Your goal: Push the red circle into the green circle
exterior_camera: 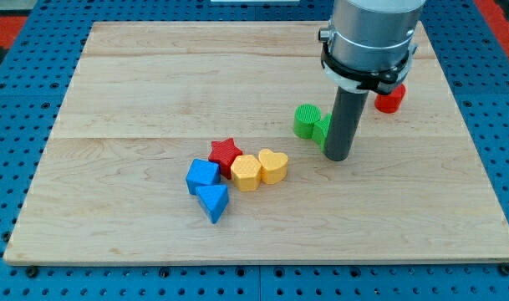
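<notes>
Dark rod only, no jaws on this rig, so nothing is held. My tip [337,156] sits just right of the green circle [306,120] (a second green block [323,128] hides behind the rod). Red circle [389,99] lies up-right, apart, so I must go behind it.

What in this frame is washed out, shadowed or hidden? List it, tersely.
Camera view: even, soft lighting, sharp focus throughout; faint glare on the pale wooden board near the view's top; only short soft shadows beneath the blocks; my tip partly hides the second green block beside the green circle; the arm covers part of the red circle.
</notes>
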